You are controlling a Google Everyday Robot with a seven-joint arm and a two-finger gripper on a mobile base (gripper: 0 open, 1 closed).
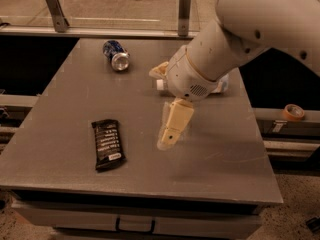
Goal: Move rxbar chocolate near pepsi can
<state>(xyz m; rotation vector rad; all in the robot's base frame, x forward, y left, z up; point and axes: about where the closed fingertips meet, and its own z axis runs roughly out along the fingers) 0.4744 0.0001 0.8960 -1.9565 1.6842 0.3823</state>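
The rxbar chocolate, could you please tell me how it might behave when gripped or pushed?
The rxbar chocolate lies flat, so it would probably slide rather than roll. Its thin wrapper with crimped ends likely flexes when pinched. The gripper hangs beside it, not touching.

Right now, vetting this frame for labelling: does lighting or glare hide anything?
Camera view: dim, warm-tinted light; silver end of the pepsi can glints; the rxbar chocolate is dark, white text visible; the gripper, above the table centre, casts no distinct shadow.

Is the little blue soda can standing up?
No, the blue soda can lies on its side, away from the gripper above the middle of the grey table.
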